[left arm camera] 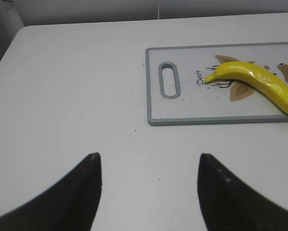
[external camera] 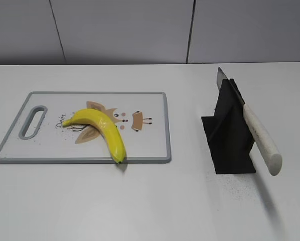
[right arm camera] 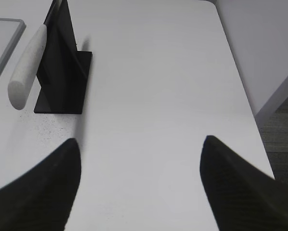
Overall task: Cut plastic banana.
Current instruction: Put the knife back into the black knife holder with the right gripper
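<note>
Jaws on both grippers stood apart, holding nothing. Dark, tapered fingers of the left gripper [left arm camera: 146, 192] hung over bare white table [external camera: 155, 201], just short of the cutting board [external camera: 150, 100]. The right gripper [right arm camera: 141, 185] likewise hovered over bare tabletop beside the stand [external camera: 230, 135]. Glossy, curved and yellow, the banana [external camera: 102, 128] lay on the flat, grey-rimmed white board, its tip at the near edge. A knife [external camera: 255, 128] with a pale, matte, rounded handle rested slanted in the black angular stand.
</note>
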Controlling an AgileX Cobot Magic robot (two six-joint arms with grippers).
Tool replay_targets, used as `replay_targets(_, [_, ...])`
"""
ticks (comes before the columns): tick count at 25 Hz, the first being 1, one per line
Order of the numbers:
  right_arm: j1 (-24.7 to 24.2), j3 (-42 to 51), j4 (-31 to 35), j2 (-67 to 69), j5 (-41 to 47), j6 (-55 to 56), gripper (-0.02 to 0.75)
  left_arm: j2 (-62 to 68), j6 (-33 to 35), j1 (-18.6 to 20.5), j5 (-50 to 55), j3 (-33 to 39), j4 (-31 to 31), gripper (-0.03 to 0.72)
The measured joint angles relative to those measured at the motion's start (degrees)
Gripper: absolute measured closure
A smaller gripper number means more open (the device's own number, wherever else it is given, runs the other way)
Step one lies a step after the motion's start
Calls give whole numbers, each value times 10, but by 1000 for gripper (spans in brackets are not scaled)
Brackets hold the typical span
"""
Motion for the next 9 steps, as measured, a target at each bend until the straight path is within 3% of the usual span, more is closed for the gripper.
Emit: replay_targets(9, [-1,0,0,0,0,0,157,0,0,0,0,0,0,97])
